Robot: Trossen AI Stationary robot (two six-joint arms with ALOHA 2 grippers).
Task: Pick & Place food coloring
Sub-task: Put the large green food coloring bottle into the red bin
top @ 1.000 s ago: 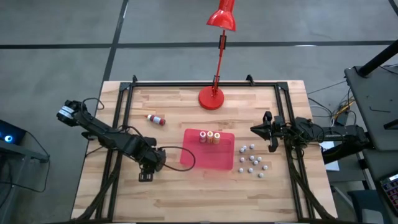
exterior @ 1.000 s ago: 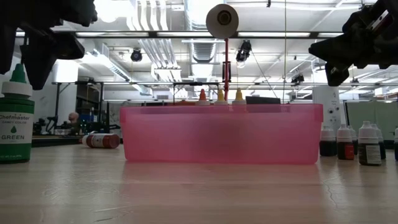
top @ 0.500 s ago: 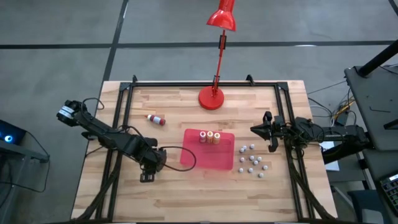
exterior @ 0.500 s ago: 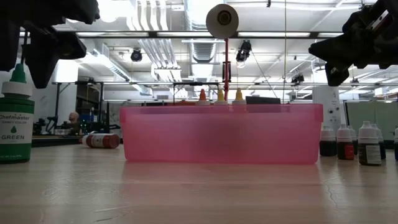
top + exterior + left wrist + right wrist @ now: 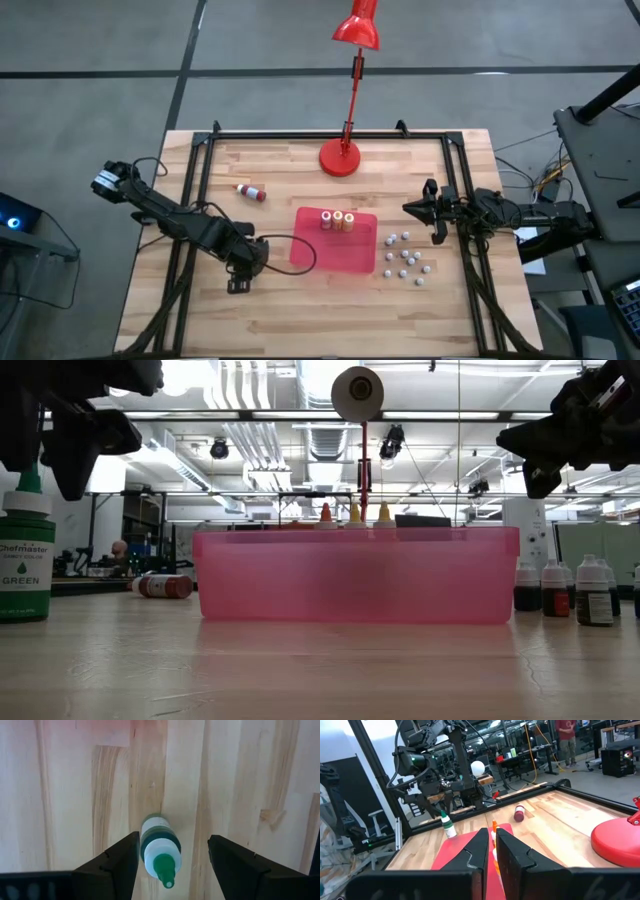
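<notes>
- Over the worktop's left front, my left arm slants in from the edge, wrist bent down, and my left pincer hangs spread wide above the green-capped bottle, one finger on either side of it, gripping nothing.
- That bottle stands upright, just left of the red tray.
- Three bottles stand at the tray's far edge; a red-capped bottle lies toppled farther back.
- My right arm waits level by the right edge, right pincer closed, empty.
</notes>
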